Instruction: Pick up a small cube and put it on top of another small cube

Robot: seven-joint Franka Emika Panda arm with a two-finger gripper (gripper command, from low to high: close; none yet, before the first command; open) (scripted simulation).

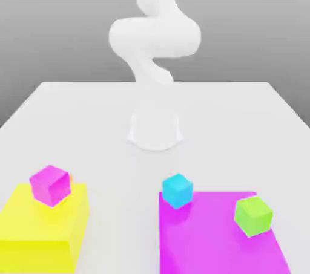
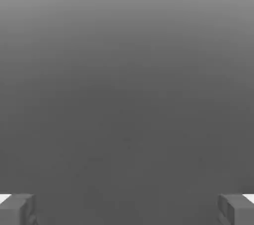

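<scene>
A small magenta cube (image 1: pixel 50 184) rests on top of a big yellow block (image 1: pixel 42 230) at the front of the exterior view's left. A cyan cube (image 1: pixel 177 190) stands at the back corner of a flat magenta slab (image 1: pixel 212 248) on the exterior view's right. On that slab also stands a green cube (image 1: pixel 253 215). The white arm (image 1: pixel 154 37) rises from its base (image 1: pixel 155 129) and leaves the picture at the top. In the hand view my gripper (image 2: pixel 127 210) is open, its two grey fingertips (image 2: pixel 17 210) far apart, nothing between them, only grey backdrop ahead.
The white table (image 1: pixel 242 121) stretches from the arm's base to the blocks at the front. The yellow block stands taller than the magenta slab. A strip of bare table separates the two.
</scene>
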